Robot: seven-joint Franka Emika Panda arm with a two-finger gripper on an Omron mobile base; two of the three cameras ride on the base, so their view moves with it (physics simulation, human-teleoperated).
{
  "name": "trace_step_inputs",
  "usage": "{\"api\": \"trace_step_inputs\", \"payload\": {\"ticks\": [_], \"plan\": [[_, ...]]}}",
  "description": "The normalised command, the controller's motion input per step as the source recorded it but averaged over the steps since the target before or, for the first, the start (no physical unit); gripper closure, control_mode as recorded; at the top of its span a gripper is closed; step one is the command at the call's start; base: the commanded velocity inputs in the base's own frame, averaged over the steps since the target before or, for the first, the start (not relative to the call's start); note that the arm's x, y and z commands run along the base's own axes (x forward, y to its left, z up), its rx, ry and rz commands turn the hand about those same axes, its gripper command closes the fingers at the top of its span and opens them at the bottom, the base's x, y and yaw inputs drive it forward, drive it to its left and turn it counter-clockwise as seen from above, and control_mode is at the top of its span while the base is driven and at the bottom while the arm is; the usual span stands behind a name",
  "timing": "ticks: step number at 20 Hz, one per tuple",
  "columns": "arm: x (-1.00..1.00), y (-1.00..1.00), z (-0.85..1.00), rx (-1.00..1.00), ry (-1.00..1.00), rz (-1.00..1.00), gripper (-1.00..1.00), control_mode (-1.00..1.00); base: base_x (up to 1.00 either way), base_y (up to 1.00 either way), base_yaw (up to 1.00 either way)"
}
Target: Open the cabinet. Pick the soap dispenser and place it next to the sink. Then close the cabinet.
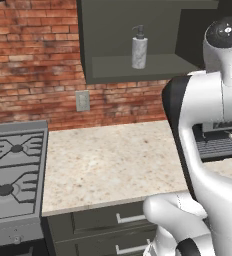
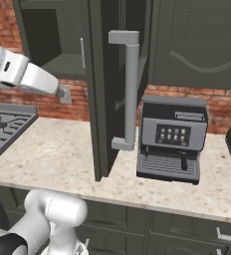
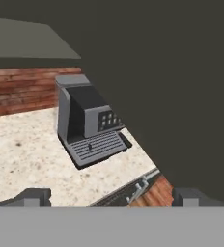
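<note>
One light, rigid, likely slick soap dispenser [image 1: 139,48] stands upright inside the cabinet [image 1: 138,70]; the spread, empty pincer [image 3: 109,197] should clasp its cylindrical body.

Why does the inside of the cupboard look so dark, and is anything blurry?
Left base view: the open dark grey-green wall cabinet is shaded inside, yet the speckled light-grey soap dispenser stays sharp. Right base view: the silver bar handle is evenly lit, without glare. Hand view: the grey coffee machine looks slightly soft.

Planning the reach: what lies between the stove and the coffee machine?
Bare counter, then the open cabinet door hanging before the coffee machine; stove at left, right base view.
</note>
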Motion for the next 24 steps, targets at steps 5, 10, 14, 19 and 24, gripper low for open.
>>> {"api": "trace_step_inputs", "payload": {"ticks": [5,10,14,19,24], "plan": [[0.0,0.01,0.16,0.08,0.03,0.18,-1.0,-1.0,0.0,0.0,0.0],[0.04,0.01,-0.13,0.12,0.0,0.28,-1.0,-1.0,0.0,0.0,0.0],[0.2,0.08,-0.39,0.13,-0.06,0.33,-1.0,-1.0,0.0,0.0,0.0],[0.24,0.06,-0.14,0.11,-0.12,0.27,-1.0,-1.0,0.0,0.0,0.0],[0.02,0.07,0.09,0.08,-0.12,0.15,-1.0,-1.0,0.0,0.0,0.0]]}}
